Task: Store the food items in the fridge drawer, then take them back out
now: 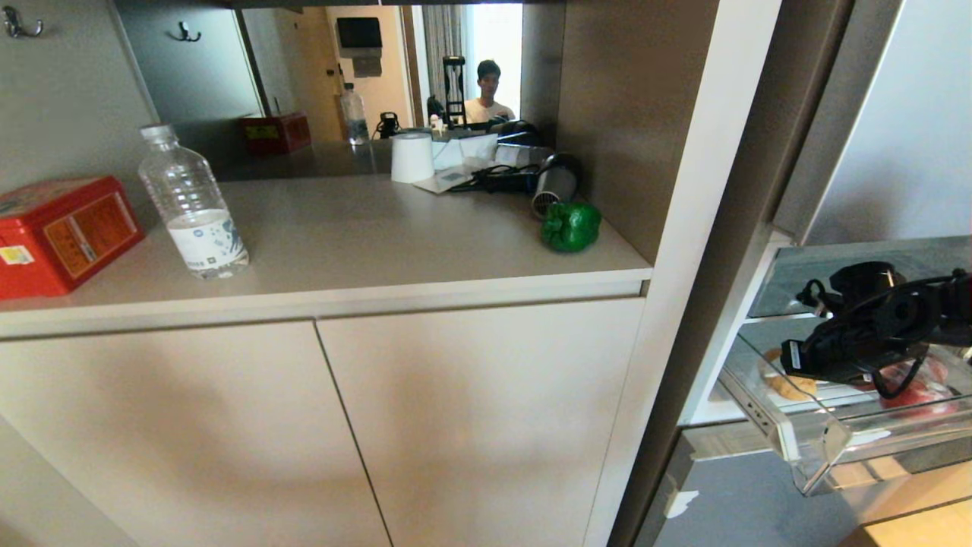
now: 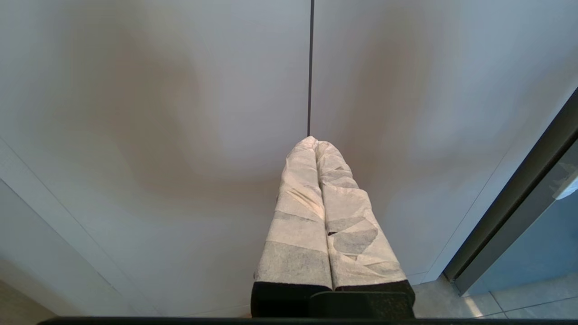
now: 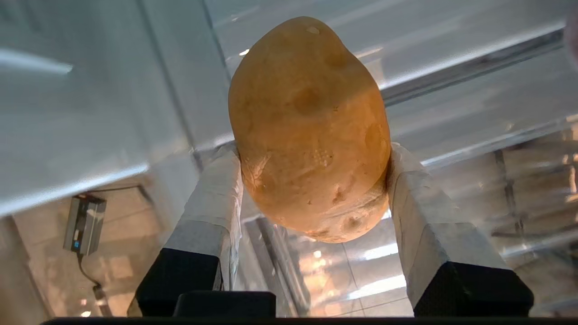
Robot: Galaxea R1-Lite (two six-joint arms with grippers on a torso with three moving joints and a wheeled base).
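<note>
The fridge drawer (image 1: 824, 448) stands pulled out at the lower right of the head view, its clear front wall and whitish rim jutting past the white fridge frame; a glass shelf (image 1: 850, 277) lies close above it, so the gap over the open bin is narrow toward the back and freer toward the front corner. To its left a tall white cabinet upright (image 1: 699, 251) divides the fridge from the table (image 1: 364, 251).

The right hand (image 1: 793, 363) reaches into the drawer from the right edge of the head view, low between the shelf and the drawer floor. In the right wrist view its two taped fingers (image 3: 216, 198) stand partly spread and press on either side of the potato (image 3: 309, 131), which sits between them with its long end sticking out beyond the fingertips. The clear plastic of the drawer shows behind and under the potato; whether the potato touches the floor of the bin I cannot tell. Something red (image 1: 915, 391) lies in the drawer just right of the hand.

The bell pepper (image 1: 570, 226) sits on the table near its right front corner, beside a hair dryer (image 1: 554, 186), well apart from the drawer. A water bottle (image 1: 194, 205) and a red box (image 1: 57, 232) stand at the table's left.

The left hand (image 2: 314, 144) hangs before the pale cabinet doors (image 2: 180, 113), fingers pressed together, holding nothing.
</note>
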